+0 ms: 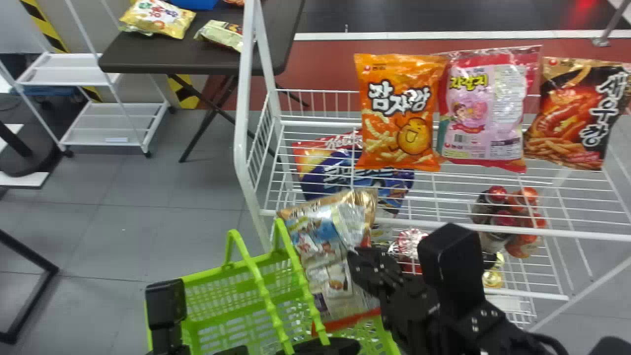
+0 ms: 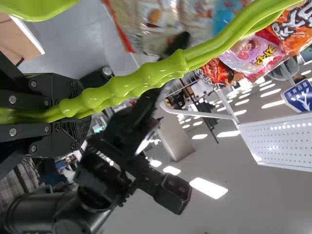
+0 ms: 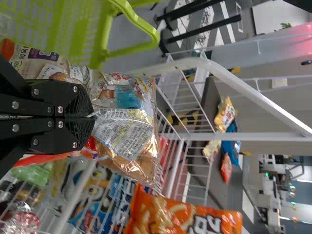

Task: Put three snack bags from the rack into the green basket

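My right tool point(image 3: 92, 117) pinches a gold-edged snack bag point(image 1: 320, 246) by its side, lower end towards the green basket point(image 1: 222, 291), beside the rack point(image 1: 241, 123); my left tool point(image 2: 80, 113) grips the handles point(image 2: 146, 80), presumably steadying them for release.

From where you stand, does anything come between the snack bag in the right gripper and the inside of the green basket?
Yes: the raised handles of the green basket. Held in the left gripper's jaws, they cross the snack bag's left side in the head view, so they might snag it on the way in.
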